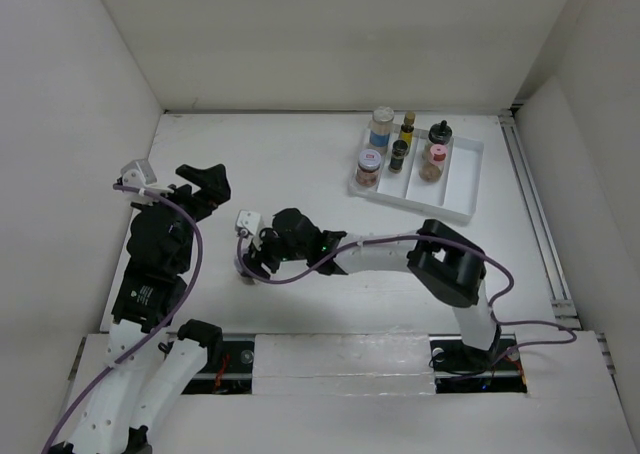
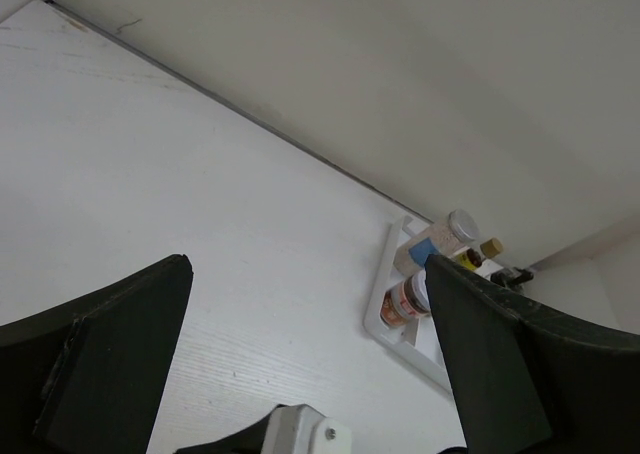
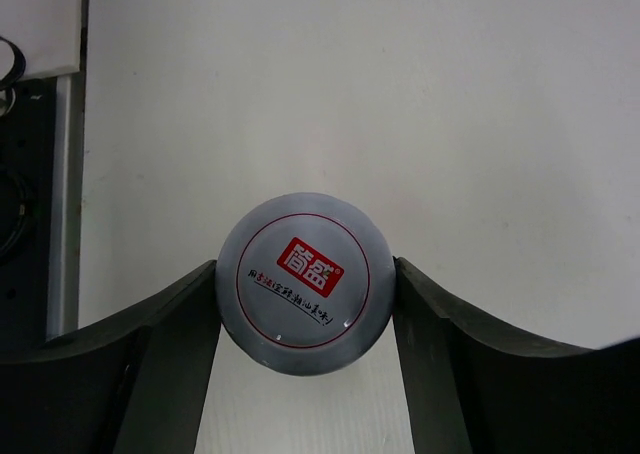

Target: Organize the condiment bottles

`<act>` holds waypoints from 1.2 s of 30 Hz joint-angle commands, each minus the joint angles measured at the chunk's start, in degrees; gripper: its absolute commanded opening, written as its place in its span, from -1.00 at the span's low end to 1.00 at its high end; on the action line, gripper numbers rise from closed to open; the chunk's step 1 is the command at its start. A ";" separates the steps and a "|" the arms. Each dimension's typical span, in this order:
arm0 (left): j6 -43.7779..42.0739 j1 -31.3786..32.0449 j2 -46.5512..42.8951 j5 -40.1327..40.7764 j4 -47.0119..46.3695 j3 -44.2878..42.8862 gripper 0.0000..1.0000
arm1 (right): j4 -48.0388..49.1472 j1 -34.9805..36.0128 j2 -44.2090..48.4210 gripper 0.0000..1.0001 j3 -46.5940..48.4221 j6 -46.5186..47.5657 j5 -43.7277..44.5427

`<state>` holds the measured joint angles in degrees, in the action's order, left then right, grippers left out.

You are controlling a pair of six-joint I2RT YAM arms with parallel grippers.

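A jar with a silver, red-labelled cap [image 3: 305, 282] stands on the table between my right gripper's [image 3: 305, 267] fingers, and both pads touch the cap's sides. In the top view the right gripper [image 1: 252, 262] is at the table's near left centre and hides the jar. Several other bottles stand in the white divided tray [image 1: 465, 209] at the far right: a silver-capped jar [image 1: 382, 126], a slim yellow bottle [image 1: 408, 126], a black-capped one [image 1: 439, 132] and pink-capped jars [image 1: 369, 164]. My left gripper [image 1: 205, 186] is open and empty, left of the right gripper.
White walls close the table at the back and on both sides. In the left wrist view the open left gripper [image 2: 305, 304] faces the tray [image 2: 385, 314] across bare table. A rail runs along the right edge [image 1: 530, 204].
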<state>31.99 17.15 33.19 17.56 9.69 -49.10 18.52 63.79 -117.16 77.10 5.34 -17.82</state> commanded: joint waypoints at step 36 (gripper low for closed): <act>-5.53 -0.18 9.61 -18.97 -4.86 -0.21 0.98 | -3.06 -55.08 32.80 0.07 -20.67 -8.86 21.25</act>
<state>27.68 17.15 42.92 -0.45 7.62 -49.10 7.05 9.08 -84.51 52.10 -2.63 2.81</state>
